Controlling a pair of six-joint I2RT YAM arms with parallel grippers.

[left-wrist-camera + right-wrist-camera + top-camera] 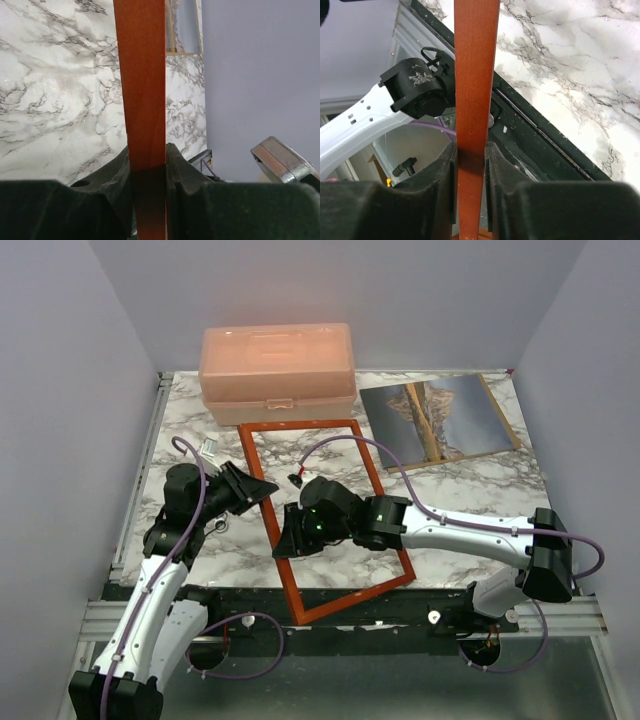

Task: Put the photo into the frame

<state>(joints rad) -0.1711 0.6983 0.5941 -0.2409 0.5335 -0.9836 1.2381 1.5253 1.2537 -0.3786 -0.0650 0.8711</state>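
Wooden frame (300, 425), reddish-brown and thin-railed, is held near the middle of a white marble-patterned desk (480, 495), turned at a slant so that its near corner reaches past the desk's near edge. Both my arms work its left long rail. My left fingers (258, 490) are closed narrow on that rail, and my right fingers (288, 538) are closed narrow on the same rail a little nearer to me, so the two grips sit close together. In each wrist view the rail runs straight up between the black finger pads and touches both. The side of the frame that I hold is raised well off the desk. I judge it light and stiff along each rail but liable to twist at the corners, being an open rectangle with nothing in it. With both grips on one side, the opposite rail could sag or swing. The finish looks smooth and might slip. The photo (440, 418), a mountain scene, lies face up at the far right corner, well apart from the frame, and it looks stiff, wooden-edged and hard to lift off a flat top. A peach plastic box (277, 368) sits at the far edge, just beyond the frame's far rail. Plain pale walls (70, 390) close in on three sides.
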